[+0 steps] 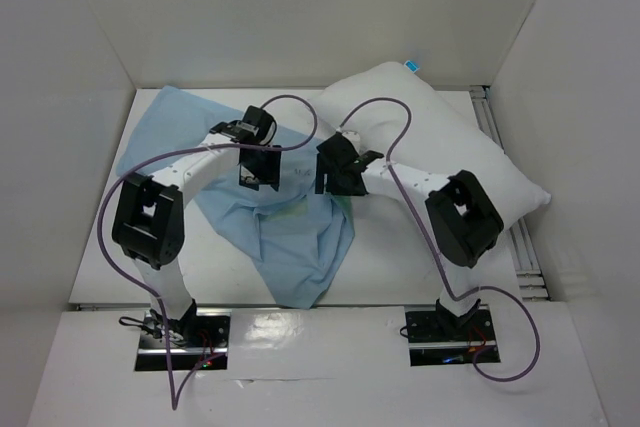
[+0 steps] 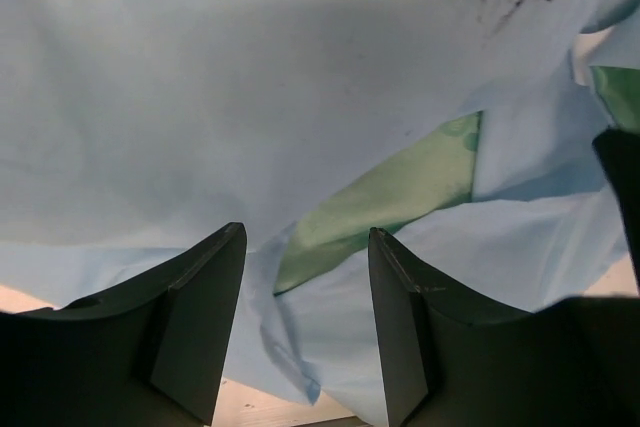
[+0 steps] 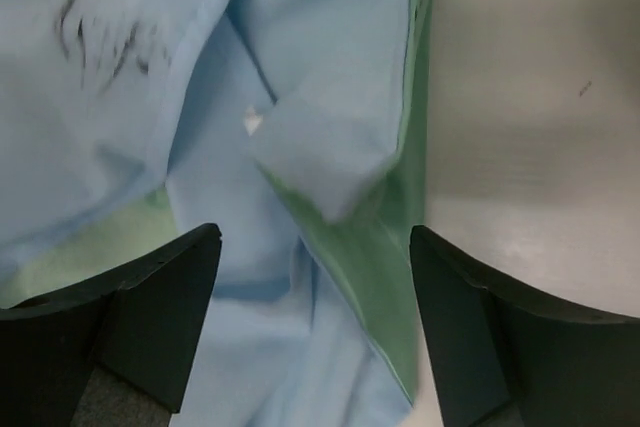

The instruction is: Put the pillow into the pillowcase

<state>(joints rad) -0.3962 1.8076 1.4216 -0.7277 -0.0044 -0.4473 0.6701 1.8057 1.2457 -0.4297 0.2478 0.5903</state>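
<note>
The white pillow [image 1: 440,137] lies slantwise at the back right of the table. Left of it the light blue pillowcase [image 1: 290,237] is spread limp and rumpled, a narrow end reaching toward the front edge. My left gripper [image 1: 255,179] hovers over the cloth's middle. In the left wrist view it [image 2: 307,247] is open, with blue folds [image 2: 250,97] and a sea-green strip [image 2: 390,197] below and nothing pinched. My right gripper [image 1: 335,182] is beside it, near the pillow's left end. Seen from the right wrist, it [image 3: 315,242] is open above a folded blue flap [image 3: 330,147] and the green edge [image 3: 385,267].
White walls close in the table on the left, back and right. An aluminium rail [image 1: 520,247] runs along the right side beside the pillow. Purple cables [image 1: 300,112] loop over both arms. Bare tabletop [image 3: 540,97] shows right of the cloth's edge.
</note>
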